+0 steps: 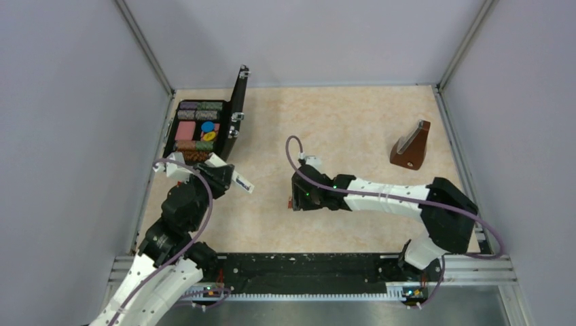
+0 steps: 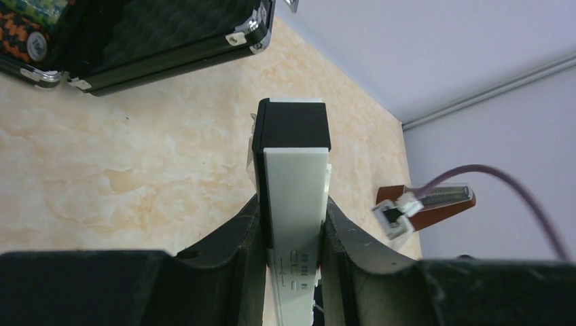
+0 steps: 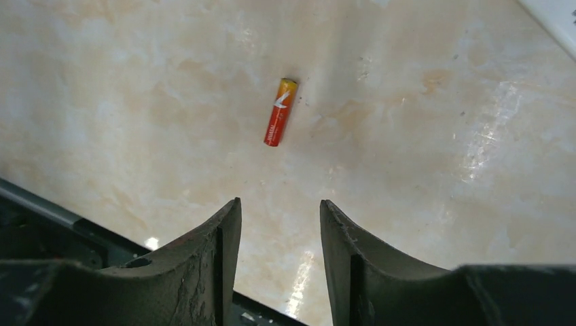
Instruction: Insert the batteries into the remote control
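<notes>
Between the left jaws, the remote control; reddish battery on table.

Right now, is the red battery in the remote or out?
Out. The red battery lies alone on the table, while the left gripper holds the remote.

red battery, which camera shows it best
Right wrist: the battery lies in plain view on the table, just ahead of the open right pincer, its red and orange label clear. The top view gives at most a reddish speck by that pincer, too small to tell. The left wrist view doesn't show it.
</notes>
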Available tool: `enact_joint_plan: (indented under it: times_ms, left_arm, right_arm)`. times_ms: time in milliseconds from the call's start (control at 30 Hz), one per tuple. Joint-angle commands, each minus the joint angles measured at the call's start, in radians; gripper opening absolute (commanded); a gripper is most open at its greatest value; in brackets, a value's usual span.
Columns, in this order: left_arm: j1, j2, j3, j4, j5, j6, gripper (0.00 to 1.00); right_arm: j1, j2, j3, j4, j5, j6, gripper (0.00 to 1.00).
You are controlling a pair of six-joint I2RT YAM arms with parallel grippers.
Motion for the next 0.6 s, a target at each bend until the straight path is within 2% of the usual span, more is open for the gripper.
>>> enact_joint_plan:
  times_ms: [0, 233, 567]
  left_arm:
    - [0.003, -0.030, 0.071, -0.038, -0.068, 0.036, 0.00]
    - [0.004, -0.050, 0.063, -0.005, -0.042, 0.016, 0.00]
    - [0.004, -0.055, 0.101, -0.025, -0.076, 0.017, 0.00]
  right_arm:
    - [0.023, 0.106, 0.087, 0.013, 0.008, -0.052, 0.45]
    - [0.034, 0.223, 0.156, 0.040, 0.003, -0.079, 0.44]
    - [0.034, 0.326, 0.218, -0.001, 0.092, -0.078, 0.45]
